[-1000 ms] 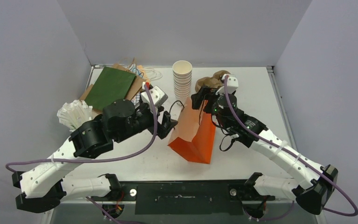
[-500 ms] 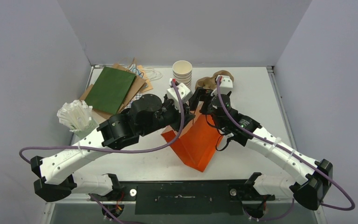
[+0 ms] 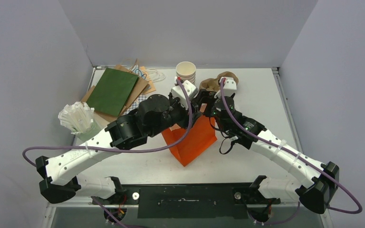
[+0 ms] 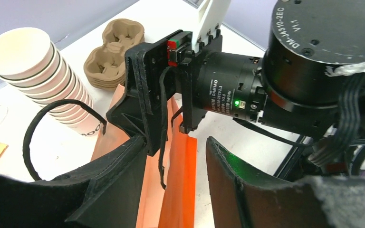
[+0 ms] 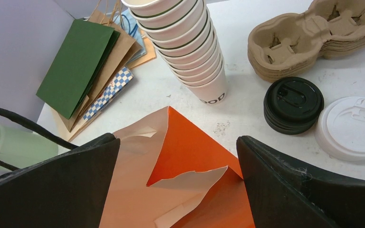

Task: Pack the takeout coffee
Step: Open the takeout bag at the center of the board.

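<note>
White table (image 3: 261,90), 2 arms meeting over its middle. Orange paper bag (image 3: 192,140) mid-table, top end up under both grippers, mouth open in the right wrist view.

Left gripper (image 4: 173,152): fingers (image 4: 109,185) apart, 1 on each side of the bag's top edge, not pinching it; black bag handle (image 4: 28,137) looping just beside the left finger.

Right gripper (image 5: 177,142): jaws spread wide, straddling the open bag mouth from above, nothing clamped.

Takeout coffee: cannot tell where; no lidded cup made out in any of the 3 views, bag interior mostly hidden, so position relative to either gripper unknown.

Flat dark green bag (image 3: 111,90) on brown paper bags (image 3: 140,83), far left corner, well apart from the grippers.

Bundle of white straws (image 3: 77,118) in a pale green holder at the left edge.

Stack of lidless white cups (image 5: 190,42) just behind the orange bag.

Stacked cardboard cup carriers (image 5: 309,33) to the right of the cups.

Stack of black lids (image 5: 293,103) in front of the carriers, white lid (image 5: 354,127) touching or just beside it.
</note>
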`<state>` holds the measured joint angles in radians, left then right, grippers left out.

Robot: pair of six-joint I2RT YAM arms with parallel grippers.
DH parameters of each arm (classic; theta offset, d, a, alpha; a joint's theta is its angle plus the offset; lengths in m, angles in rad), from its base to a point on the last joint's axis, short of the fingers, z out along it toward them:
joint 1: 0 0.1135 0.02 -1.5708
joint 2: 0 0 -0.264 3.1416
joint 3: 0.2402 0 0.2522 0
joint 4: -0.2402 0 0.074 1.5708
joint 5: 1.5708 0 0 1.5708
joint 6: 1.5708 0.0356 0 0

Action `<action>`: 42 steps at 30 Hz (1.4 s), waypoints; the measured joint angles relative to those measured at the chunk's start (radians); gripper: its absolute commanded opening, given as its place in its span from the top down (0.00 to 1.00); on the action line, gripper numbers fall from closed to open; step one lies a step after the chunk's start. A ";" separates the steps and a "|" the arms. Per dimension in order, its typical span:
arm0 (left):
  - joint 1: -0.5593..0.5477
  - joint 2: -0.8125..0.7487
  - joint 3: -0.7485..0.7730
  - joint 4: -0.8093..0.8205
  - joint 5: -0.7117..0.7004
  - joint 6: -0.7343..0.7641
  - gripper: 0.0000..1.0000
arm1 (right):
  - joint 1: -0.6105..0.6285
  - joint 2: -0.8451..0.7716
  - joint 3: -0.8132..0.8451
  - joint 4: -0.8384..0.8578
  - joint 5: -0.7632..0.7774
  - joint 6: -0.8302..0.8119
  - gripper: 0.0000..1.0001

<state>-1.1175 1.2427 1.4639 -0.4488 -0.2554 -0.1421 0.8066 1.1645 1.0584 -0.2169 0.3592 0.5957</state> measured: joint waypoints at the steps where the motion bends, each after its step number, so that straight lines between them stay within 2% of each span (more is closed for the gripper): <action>1: 0.000 0.003 0.000 0.001 -0.005 0.002 0.53 | 0.000 0.000 0.000 0.000 0.000 0.000 0.00; 6: 0.000 0.024 0.000 0.006 -0.039 0.020 0.53 | 0.000 0.000 0.000 0.000 0.000 0.000 0.00; 14: 0.000 0.052 0.000 0.008 -0.070 0.038 0.59 | 0.007 0.000 0.000 0.002 0.000 0.000 0.00; 16: 0.000 0.057 0.000 0.008 -0.070 0.044 0.68 | 0.007 0.000 0.000 0.003 0.000 0.000 0.00; 20: 0.002 0.060 0.000 0.009 -0.080 0.058 1.00 | 0.007 0.000 0.000 0.004 0.000 -0.002 0.00; 28: 0.004 0.060 -0.013 0.012 -0.074 0.070 1.00 | 0.006 0.000 0.002 -0.005 0.018 -0.003 0.00; 36: 0.004 0.058 -0.051 0.004 -0.015 0.064 1.00 | 0.002 0.001 0.082 -0.103 0.071 0.016 0.00; 42: 0.004 0.037 -0.075 0.039 0.016 0.044 1.00 | -0.065 0.008 0.098 -0.184 0.025 0.039 0.00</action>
<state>-1.1137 1.2793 1.3888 -0.4099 -0.2390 -0.0978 0.7414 1.1725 1.1561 -0.4007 0.3843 0.6350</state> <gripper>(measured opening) 0.016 0.996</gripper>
